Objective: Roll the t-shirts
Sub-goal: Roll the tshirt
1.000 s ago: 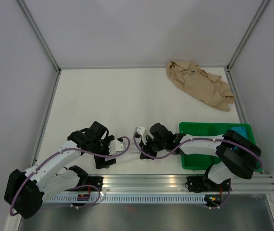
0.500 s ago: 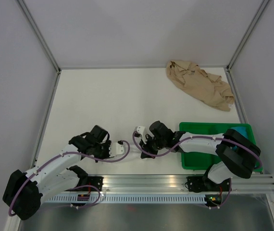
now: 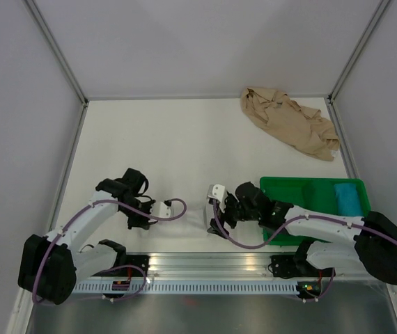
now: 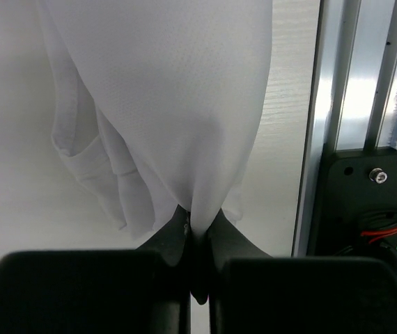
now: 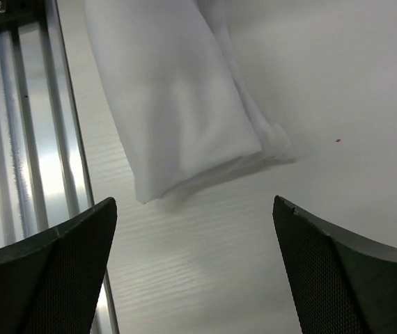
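Observation:
A white t-shirt (image 4: 170, 83) hangs in folds from my left gripper (image 4: 197, 224), which is shut on a pinched bunch of its cloth. Seen from the right wrist, the shirt's folded end (image 5: 177, 90) lies on the table just beyond my right gripper (image 5: 193, 209), which is open and touches nothing. From above, the left gripper (image 3: 143, 221) and right gripper (image 3: 217, 226) sit low near the front rail; the white shirt between them barely shows against the white table. A tan t-shirt (image 3: 289, 125) lies crumpled at the back right.
A green tray (image 3: 289, 186) stands at the front right beside the right arm, with a blue cloth (image 3: 348, 198) in it. The aluminium rail (image 4: 366, 83) runs along the near edge close to both grippers. Walls enclose the table.
My left gripper has shut on the white shirt and drawn back to the left. My right gripper has opened, let go of the shirt and shifted to the right.

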### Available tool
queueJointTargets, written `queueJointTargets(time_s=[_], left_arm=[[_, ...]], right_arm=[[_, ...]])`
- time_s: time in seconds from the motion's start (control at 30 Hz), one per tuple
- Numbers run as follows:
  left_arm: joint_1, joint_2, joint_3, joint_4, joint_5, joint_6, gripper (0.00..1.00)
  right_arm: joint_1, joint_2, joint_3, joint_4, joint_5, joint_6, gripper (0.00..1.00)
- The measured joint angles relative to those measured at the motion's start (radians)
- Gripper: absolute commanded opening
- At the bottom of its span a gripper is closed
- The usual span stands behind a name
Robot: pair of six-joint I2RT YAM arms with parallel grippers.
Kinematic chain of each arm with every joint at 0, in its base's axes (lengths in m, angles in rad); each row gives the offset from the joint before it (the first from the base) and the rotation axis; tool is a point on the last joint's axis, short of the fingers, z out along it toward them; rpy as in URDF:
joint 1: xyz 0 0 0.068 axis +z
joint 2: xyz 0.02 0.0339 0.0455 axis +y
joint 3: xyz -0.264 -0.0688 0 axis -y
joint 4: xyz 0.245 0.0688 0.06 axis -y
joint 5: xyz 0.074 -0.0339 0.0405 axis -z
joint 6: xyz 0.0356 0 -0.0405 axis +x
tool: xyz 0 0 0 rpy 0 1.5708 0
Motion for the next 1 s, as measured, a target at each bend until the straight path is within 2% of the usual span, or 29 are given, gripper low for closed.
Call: queueJointTargets(time_s=[0.13, 0.3, 0.53, 0.63, 0.67, 0.7, 0.73, 0.77, 0.87, 1.0], left_arm=[[0.034, 0.034, 0.006, -0.022, 0.029, 0.048, 0.02], [0.043, 0.033, 0.007, -0.04, 0.051, 0.081, 0.02], [0.053, 0.04, 0.007, -0.046, 0.054, 0.103, 0.02], [0.053, 0.047, 0.007, -0.048, 0.065, 0.11, 0.02], [0.054, 0.048, 0.007, -0.048, 0.069, 0.111, 0.03], [0.054, 0.049, 0.007, -0.05, 0.071, 0.113, 0.03], [0.054, 0.053, 0.007, -0.052, 0.073, 0.115, 0.03], [0.054, 0.056, 0.008, -0.053, 0.076, 0.117, 0.03], [0.054, 0.069, 0.009, -0.056, 0.087, 0.126, 0.03], [0.057, 0.089, 0.022, -0.073, 0.095, 0.136, 0.06]], right_arm=[[0.131, -0.069, -0.093, 0.109, 0.174, -0.072, 0.98], [0.374, 0.048, -0.092, 0.189, 0.407, -0.22, 0.98], [0.405, 0.217, -0.053, 0.252, 0.589, -0.373, 0.97], [0.405, 0.298, 0.014, 0.265, 0.622, -0.401, 0.79], [0.405, 0.32, 0.034, 0.261, 0.629, -0.402, 0.59], [0.405, 0.341, 0.05, 0.257, 0.636, -0.407, 0.48], [0.405, 0.356, 0.059, 0.253, 0.641, -0.4, 0.4], [0.405, 0.367, 0.062, 0.248, 0.645, -0.392, 0.28], [0.405, 0.37, 0.066, 0.216, 0.64, -0.364, 0.05], [0.402, 0.31, 0.084, 0.112, 0.553, -0.297, 0.0]])
